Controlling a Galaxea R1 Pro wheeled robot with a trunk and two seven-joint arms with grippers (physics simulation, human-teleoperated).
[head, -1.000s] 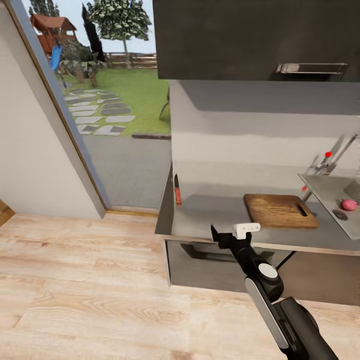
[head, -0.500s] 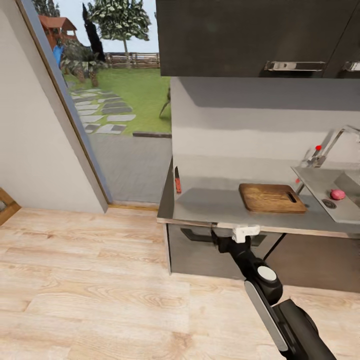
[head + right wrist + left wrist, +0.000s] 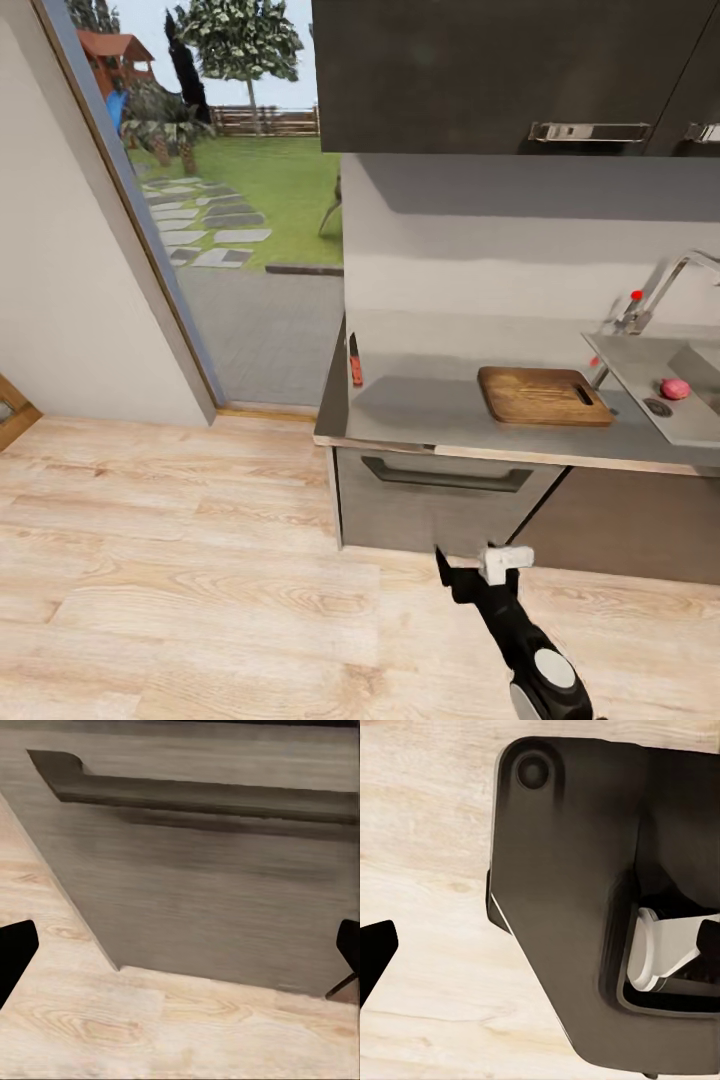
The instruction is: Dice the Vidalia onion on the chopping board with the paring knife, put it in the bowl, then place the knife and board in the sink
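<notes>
The onion [image 3: 675, 389] sits in the sink [image 3: 700, 415] at three o'clock of the chopping board [image 3: 543, 395]; the empty right tool [image 3: 478, 572], fingers spread, should rise well above the bench [image 3: 430, 415] edge first.

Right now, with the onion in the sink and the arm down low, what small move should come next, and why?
Probably roll the base right toward the sink. The Vidalia onion lies in it at the picture's far right edge, while the right pincer hangs low over the floor before the drawer front, well short of it.
</notes>
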